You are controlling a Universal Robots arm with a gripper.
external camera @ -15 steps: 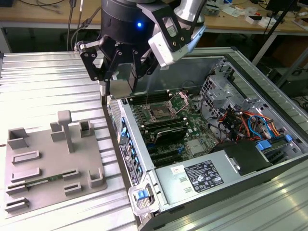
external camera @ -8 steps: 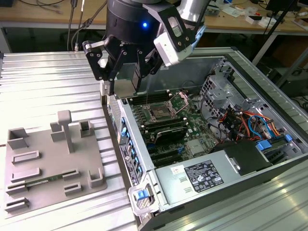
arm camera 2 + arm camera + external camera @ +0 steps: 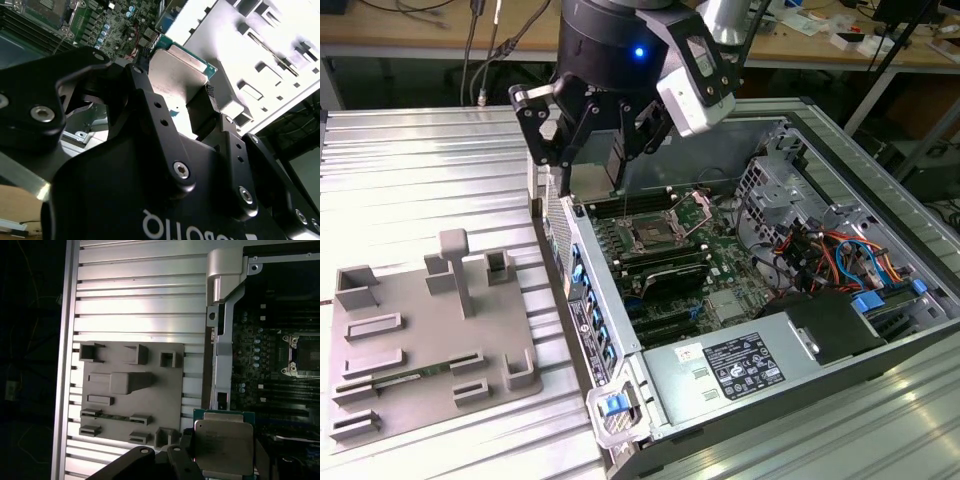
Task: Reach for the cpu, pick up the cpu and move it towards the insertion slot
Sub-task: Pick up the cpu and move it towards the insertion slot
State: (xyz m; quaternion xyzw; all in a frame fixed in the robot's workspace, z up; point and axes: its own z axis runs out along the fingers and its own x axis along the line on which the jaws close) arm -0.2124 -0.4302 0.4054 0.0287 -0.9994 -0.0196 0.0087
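Note:
My gripper (image 3: pixel 172 97) is shut on the cpu (image 3: pixel 176 70), a flat square chip with a pale metal top and a green rim, held by its edges between the two black fingers (image 3: pixel 142 100). In the first wrist view the cpu (image 3: pixel 223 444) hangs over the computer case's side wall, beside the grey tray (image 3: pixel 131 390). The insertion slot (image 3: pixel 306 356), a square socket with a dark centre and a metal frame, lies on the green board further inside the case. In the exterior view the gripper (image 3: pixel 605 165) hovers above the case edge, a little back and to that view's left of the slot (image 3: pixel 653 238).
The open computer case (image 3: pixel 740 380) holds memory slots, coloured cables (image 3: pixel 840 260) and a drive cage (image 3: pixel 790 180). The grey tray (image 3: pixel 420 330) with raised blocks lies on the ribbed metal table (image 3: pixel 410 180), with a green memory stick (image 3: pixel 410 378) in it. Workbenches stand behind.

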